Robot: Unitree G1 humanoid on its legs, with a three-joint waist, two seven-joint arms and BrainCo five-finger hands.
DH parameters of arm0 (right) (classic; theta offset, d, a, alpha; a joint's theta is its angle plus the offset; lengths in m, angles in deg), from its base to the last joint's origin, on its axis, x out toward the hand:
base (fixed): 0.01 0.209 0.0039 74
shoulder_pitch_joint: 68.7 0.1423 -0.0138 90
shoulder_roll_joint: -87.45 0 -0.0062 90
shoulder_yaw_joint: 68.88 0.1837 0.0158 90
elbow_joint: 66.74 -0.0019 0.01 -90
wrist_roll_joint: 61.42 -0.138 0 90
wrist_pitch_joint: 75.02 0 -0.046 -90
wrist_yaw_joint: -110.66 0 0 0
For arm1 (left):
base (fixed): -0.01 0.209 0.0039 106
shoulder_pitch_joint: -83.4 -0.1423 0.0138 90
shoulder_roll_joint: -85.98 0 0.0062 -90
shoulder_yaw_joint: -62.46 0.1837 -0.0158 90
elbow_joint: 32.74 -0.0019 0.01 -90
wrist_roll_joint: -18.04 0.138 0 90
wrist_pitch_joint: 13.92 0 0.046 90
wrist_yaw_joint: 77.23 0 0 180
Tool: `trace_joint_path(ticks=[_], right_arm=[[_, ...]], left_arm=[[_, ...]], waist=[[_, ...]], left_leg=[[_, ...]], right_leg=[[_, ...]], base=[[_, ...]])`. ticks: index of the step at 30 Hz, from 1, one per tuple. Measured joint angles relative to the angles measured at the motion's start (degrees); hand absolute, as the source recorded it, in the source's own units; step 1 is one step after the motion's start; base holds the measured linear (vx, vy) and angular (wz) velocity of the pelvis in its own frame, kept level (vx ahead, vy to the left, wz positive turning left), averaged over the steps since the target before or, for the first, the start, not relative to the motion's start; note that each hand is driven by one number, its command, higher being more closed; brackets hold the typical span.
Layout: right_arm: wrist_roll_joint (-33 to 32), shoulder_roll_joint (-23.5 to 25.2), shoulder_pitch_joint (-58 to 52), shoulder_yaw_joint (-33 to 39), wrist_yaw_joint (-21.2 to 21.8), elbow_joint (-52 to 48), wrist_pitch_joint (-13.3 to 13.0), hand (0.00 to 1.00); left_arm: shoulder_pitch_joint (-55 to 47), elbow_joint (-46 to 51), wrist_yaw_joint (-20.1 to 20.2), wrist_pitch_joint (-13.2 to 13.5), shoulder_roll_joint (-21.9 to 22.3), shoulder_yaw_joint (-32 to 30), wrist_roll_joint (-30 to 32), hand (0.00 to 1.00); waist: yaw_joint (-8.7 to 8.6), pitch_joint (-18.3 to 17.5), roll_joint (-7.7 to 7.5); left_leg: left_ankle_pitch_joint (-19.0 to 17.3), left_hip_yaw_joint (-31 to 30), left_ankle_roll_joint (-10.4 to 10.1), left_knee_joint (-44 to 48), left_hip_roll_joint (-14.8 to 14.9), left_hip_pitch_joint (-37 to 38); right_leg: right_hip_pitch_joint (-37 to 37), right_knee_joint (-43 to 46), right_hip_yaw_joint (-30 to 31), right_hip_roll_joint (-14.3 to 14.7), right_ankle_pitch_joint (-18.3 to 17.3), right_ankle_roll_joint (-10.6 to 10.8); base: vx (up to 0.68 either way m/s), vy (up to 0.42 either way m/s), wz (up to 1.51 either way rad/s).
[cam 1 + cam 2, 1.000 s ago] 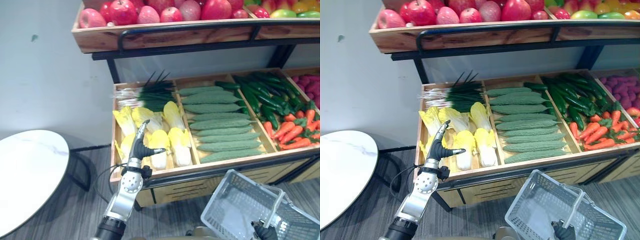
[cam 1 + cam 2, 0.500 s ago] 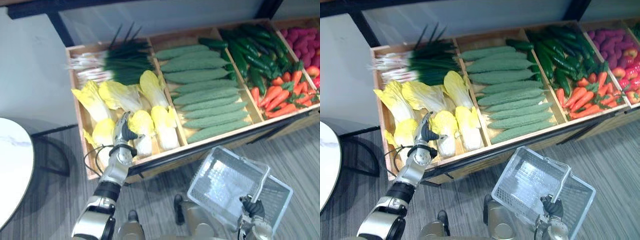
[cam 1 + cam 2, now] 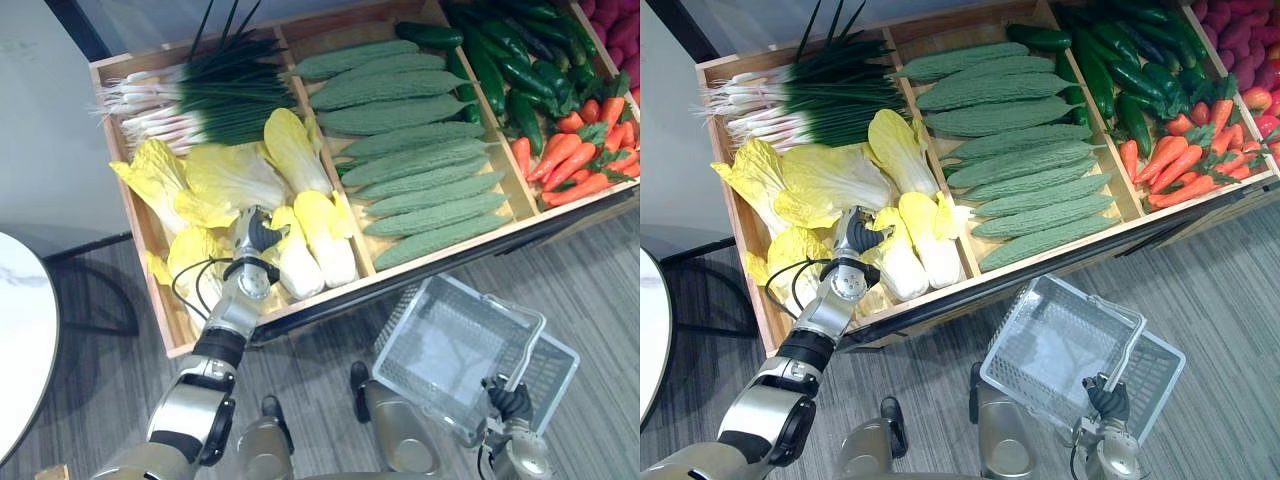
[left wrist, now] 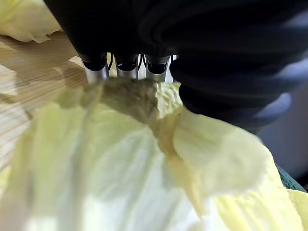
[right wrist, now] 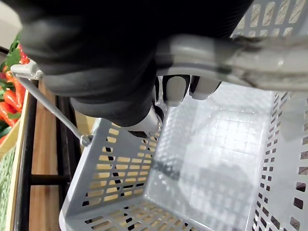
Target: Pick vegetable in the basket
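Note:
Several yellow-white napa cabbages lie in the left compartment of the wooden crate (image 3: 165,330). My left hand (image 3: 253,238) rests on one cabbage (image 3: 296,268) near the crate's front. In the left wrist view its fingers (image 4: 126,67) and thumb close round the leafy end of that cabbage (image 4: 120,168). My right hand (image 3: 508,400) is low at the right, shut on the handle (image 5: 231,57) of the grey plastic basket (image 3: 402,322). The basket (image 5: 120,159) holds nothing and hangs in front of the crate.
Green onions (image 3: 200,100) lie at the crate's back left. Bitter gourds (image 3: 420,160) fill the middle compartment, with cucumbers (image 3: 500,70) and carrots (image 3: 570,160) to the right. A white round table (image 3: 20,340) stands at the left over grey wood flooring.
The camera has tilted down, so the upper fruit shelf has left the picture. My left hand has come down onto the cabbage and its fingers have curled. The right hand has kept the basket.

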Motion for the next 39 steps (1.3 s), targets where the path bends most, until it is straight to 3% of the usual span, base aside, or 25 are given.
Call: trace_joint_path(ticks=[8, 13, 23, 28, 32, 35, 38, 39], right_arm=[[0.1, 0.0, -0.7, 0.7, 0.0, 1.9, -0.7, 1.00], [0.2, 0.1, -0.6, 1.9, 0.0, 3.6, -0.8, 1.00], [1.2, 0.8, -1.7, 2.9, -0.3, 5.1, -0.8, 1.00], [5.2, 3.2, -2.6, 2.9, -1.3, -2.3, -0.5, 1.00], [7.6, 5.3, -6.1, 2.7, -2.4, -10.6, 0.9, 1.00], [8.0, 6.4, -7.2, 2.5, -3.0, -17.7, 1.7, 1.00], [9.1, 6.9, -6.8, 1.2, -4.0, -22.8, 1.7, 1.00], [9.4, 6.7, -5.8, 0.7, -4.0, -23.0, 1.6, 1.00]], left_arm=[[-8.9, 9.6, -0.4, 0.8, 0.7, -0.3, -1.4, 1.00], [-15.0, 17.7, -0.6, 2.8, 1.8, -0.3, -3.1, 1.00], [-25.0, 34.0, -2.5, 6.2, 3.7, -0.1, -3.1, 1.00], [-30.2, 44.3, -2.7, 8.2, 5.9, 0.6, -3.2, 1.00], [-30.3, 47.5, -2.4, 9.9, 7.2, 3.7, -4.3, 1.00], [-30.1, 49.0, -2.3, 10.5, 7.9, 4.7, -6.3, 1.00], [-30.1, 48.8, -2.3, 10.4, 7.9, 6.1, -8.0, 1.00], [-29.9, 48.4, -2.2, 10.5, 7.9, 6.5, -8.3, 1.00]], waist=[[-0.14, 0.0, 0.52], [-0.18, -0.4, 1.20], [-0.29, -5.3, 1.79], [0.55, -5.7, 1.98], [0.59, -6.3, 2.33], [0.36, -6.5, 2.44], [0.20, -6.5, 1.89], [-0.16, -6.6, 1.74]], left_leg=[[0.2, -0.6, 0.1, -1.4, -1.2, 3.5], [0.5, -1.4, 0.3, -2.6, -1.5, 4.7], [0.6, -0.4, 0.5, -4.2, -1.6, 8.1], [-2.5, 5.4, 0.7, -0.7, 0.7, 9.1], [-5.8, 11.2, 0.6, 4.5, 3.5, 8.6], [-8.2, 18.0, 0.8, 8.3, 5.8, 8.7], [-8.7, 27.2, 1.1, 8.3, 6.8, 12.3], [-8.7, 29.6, 1.2, 7.6, 6.6, 14.3]], right_leg=[[3.6, -0.6, -0.4, -0.8, -0.5, 0.5], [5.3, -2.4, -0.8, -0.9, -0.2, 1.0], [8.1, -4.2, 0.1, -0.5, 0.2, 1.2], [8.5, -6.6, 5.2, 2.7, 2.5, 1.9], [6.9, -7.4, 10.3, 5.8, 4.1, 2.8], [3.9, -7.6, 14.8, 8.3, 6.5, 2.4], [1.1, -7.3, -3.2, 0.6, 5.0, -0.4], [1.1, -6.2, -13.1, -3.7, 4.4, -2.0]], base=[[-0.01, 0.015, 0.06], [0.00, 0.013, 0.06], [0.02, 0.008, -0.06], [-0.08, 0.014, -0.53], [-0.04, 0.034, -0.87], [-0.02, 0.066, -1.33], [0.00, 0.060, -1.51], [0.08, 0.000, -1.27]])
